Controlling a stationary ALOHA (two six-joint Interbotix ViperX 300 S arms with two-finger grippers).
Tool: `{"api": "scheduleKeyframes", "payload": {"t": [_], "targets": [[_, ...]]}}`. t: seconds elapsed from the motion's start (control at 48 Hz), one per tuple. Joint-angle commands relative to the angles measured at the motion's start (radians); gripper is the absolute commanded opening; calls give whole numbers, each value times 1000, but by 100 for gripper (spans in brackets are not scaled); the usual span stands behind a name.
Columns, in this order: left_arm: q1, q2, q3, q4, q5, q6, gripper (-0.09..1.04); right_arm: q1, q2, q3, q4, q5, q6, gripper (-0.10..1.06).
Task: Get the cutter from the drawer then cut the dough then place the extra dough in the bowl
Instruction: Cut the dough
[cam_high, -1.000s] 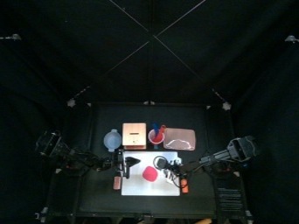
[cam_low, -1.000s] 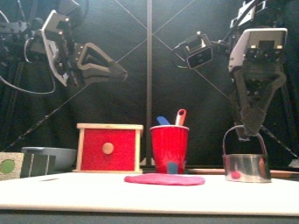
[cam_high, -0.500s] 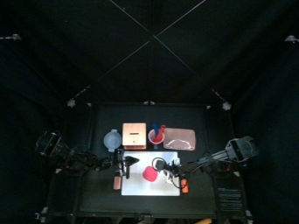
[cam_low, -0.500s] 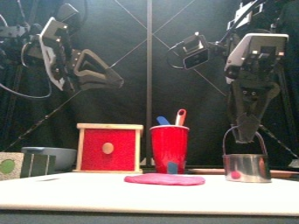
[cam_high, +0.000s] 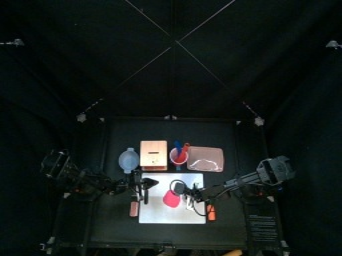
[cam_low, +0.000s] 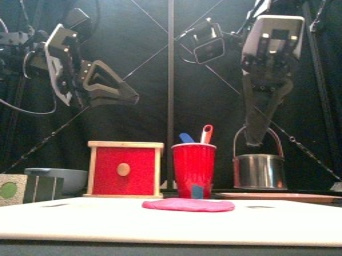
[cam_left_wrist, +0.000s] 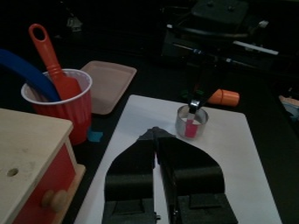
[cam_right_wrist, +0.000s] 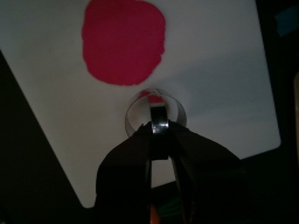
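The round metal cutter (cam_low: 261, 171) hangs by its wire handle just above the white board (cam_low: 171, 226), right of the flat red dough (cam_low: 187, 205). My right gripper (cam_low: 253, 140) is shut on that handle. The right wrist view looks straight down on the cutter (cam_right_wrist: 156, 108), with the dough (cam_right_wrist: 121, 39) a short way beyond it on the board (cam_right_wrist: 222, 79). My left gripper (cam_low: 124, 88) hovers high at the left, jaws narrowly open and holding nothing. The left wrist view shows the cutter (cam_left_wrist: 191, 122) ahead of the left gripper (cam_left_wrist: 158, 133).
At the back stand the wooden box with its red drawer front (cam_low: 126, 170), the red cup with the knives (cam_low: 194, 168) and the blue-grey bowl (cam_low: 54, 181). The pink tray (cam_high: 206, 157) lies back right. A small orange toy (cam_left_wrist: 225, 96) lies just right of the board.
My right gripper has closed on the cutter's handle and lifted the cutter off the board, a little to the left. The left arm has barely moved.
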Motion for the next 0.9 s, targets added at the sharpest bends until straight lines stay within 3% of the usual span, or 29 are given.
{"api": "scheduleKeyframes", "payload": {"t": [0.021, 0.188, 0.417, 0.667, 0.896], "targets": [[-5, -8, -6, -2, -2, -2, 37, 0, 0, -75, -9, -6, -6, 52], [-8, -8, 11, -3, 2, -2, 37, -3, 61, -167, -15, 0, -23, 52], [-14, -8, 40, -23, 5, -3, 37, -11, 167, -291, 21, 2, -158, 52], [-18, -8, 54, -32, 5, -3, 37, -52, 230, -368, 72, 80, -288, 52], [-18, -8, 55, -37, 5, -3, 37, -64, 232, -364, 92, 89, -311, 52]]}}
